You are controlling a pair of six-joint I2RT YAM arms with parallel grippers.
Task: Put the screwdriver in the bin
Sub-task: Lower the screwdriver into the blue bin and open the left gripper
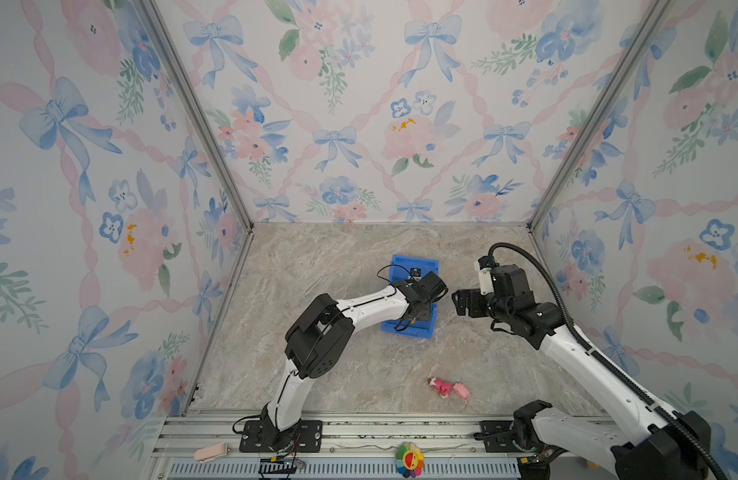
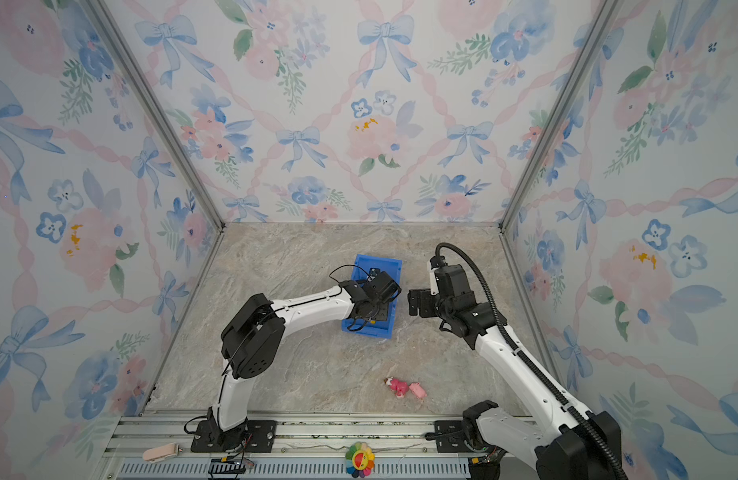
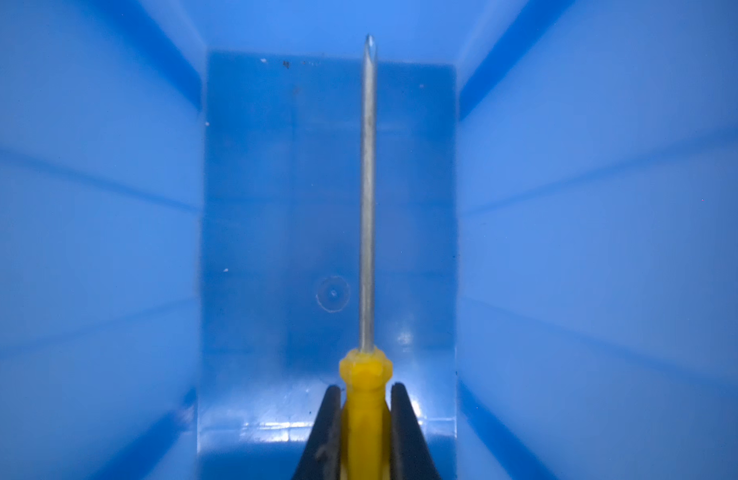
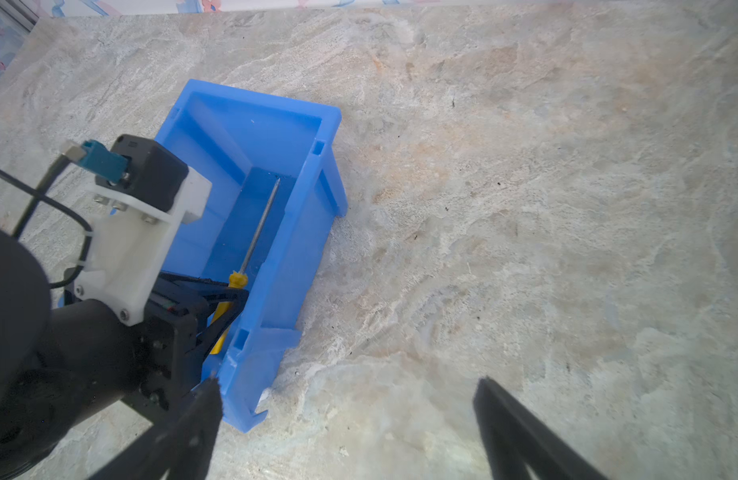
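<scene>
In bin (image 4: 301,257), screwdriver (image 3: 367,208); toy figure (image 1: 446,387) well in front.

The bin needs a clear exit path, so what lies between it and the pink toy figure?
Nothing: in both top views only bare marble tabletop stretches between the bin and the pink toy figure.

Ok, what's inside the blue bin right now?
The screwdriver, its yellow handle clamped in the left gripper, shaft pointing along the bin floor. Nothing else shows. The gripper covers the handle's end and the floor beneath it.
</scene>
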